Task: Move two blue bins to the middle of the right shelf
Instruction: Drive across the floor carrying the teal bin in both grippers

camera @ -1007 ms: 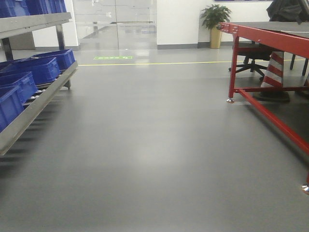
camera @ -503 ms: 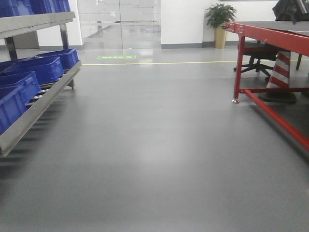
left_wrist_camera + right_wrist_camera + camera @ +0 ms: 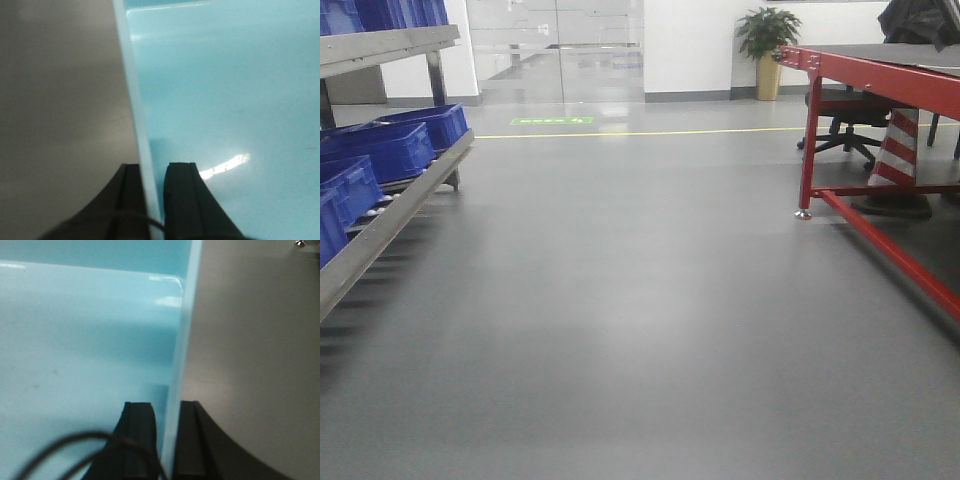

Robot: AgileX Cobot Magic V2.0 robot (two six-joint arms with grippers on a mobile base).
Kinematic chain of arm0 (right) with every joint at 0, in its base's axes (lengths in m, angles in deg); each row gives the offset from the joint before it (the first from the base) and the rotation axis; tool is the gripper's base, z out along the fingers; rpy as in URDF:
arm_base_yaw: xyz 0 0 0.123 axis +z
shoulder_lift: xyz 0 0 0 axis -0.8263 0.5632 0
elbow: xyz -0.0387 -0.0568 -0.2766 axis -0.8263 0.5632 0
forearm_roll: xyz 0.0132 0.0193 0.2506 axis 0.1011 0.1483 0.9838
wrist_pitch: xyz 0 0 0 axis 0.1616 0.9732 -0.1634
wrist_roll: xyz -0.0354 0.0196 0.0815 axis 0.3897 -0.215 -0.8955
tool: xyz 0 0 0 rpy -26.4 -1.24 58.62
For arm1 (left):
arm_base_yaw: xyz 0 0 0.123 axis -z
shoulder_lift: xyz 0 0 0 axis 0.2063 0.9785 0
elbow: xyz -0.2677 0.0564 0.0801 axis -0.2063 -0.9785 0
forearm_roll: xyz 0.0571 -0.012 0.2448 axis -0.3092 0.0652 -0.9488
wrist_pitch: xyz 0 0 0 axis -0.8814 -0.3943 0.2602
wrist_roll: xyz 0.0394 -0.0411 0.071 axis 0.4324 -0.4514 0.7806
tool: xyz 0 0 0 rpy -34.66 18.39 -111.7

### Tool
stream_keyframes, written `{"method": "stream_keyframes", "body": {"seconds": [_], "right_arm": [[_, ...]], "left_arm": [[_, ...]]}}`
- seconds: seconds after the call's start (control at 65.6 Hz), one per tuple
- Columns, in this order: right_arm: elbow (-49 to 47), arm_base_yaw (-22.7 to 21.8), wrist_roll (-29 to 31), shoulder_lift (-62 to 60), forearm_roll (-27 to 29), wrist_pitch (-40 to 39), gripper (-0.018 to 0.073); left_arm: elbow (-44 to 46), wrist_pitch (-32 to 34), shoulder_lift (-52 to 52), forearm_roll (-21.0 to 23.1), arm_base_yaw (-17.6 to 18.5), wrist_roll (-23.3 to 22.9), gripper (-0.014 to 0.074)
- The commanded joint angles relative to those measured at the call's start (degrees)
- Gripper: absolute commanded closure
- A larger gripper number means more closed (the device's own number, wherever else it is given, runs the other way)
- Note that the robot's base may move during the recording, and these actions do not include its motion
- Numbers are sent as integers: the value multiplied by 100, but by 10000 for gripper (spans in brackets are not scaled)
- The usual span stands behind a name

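Open grey floor [image 3: 620, 320] fills the middle of the front view, with nothing standing on it straight ahead. Along the left runs a metal shelf [image 3: 390, 215] whose lower level carries a row of blue bins [image 3: 395, 150] side by side, and more of them sit on its upper level [image 3: 390, 45] at the top corner. On the right a red-framed surface [image 3: 880, 75] juts into view, its low crossbar running along the floor. Under and behind it are a black office chair [image 3: 845, 125] and a red-and-white striped cone [image 3: 897, 150], and a dark bundle [image 3: 920, 20] lies on top at the far end. Further back a yellow line [image 3: 650, 131] crosses the floor, a green marking [image 3: 552, 120] lies before glass doors [image 3: 555, 50], and a potted plant [image 3: 767, 40] stands by the white wall. In the left wrist view the left tool [image 3: 154, 169] points forward, its black fingers [image 3: 181, 172] narrowed onto the thin upright wall of a pale blue bin [image 3: 225, 100], one finger inside and one outside, with floor to its left. The right tool [image 3: 166, 407] grips a pale blue bin wall [image 3: 182, 315] the same way, interior to its left and floor to its right. Whether both hold one bin cannot be told.
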State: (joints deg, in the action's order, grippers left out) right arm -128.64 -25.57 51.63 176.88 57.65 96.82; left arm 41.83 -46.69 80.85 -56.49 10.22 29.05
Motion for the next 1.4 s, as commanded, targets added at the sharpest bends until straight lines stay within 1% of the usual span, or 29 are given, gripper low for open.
{"method": "stream_keyframes", "body": {"seconds": [0.0,0.717,0.885,1.052,1.388], "right_arm": [[-64,23,82,-43,151,-393,713],[-64,23,82,-43,151,-393,713],[-64,23,82,-43,151,-393,713],[-64,23,82,-43,151,-406,713],[-64,23,82,-43,151,-434,713]], "left_arm": [[75,208,-86,446,89,79,707],[75,214,-86,435,89,79,707],[75,505,-86,435,89,79,707],[75,959,-86,435,89,79,707],[75,2115,-86,435,89,79,707]]}}
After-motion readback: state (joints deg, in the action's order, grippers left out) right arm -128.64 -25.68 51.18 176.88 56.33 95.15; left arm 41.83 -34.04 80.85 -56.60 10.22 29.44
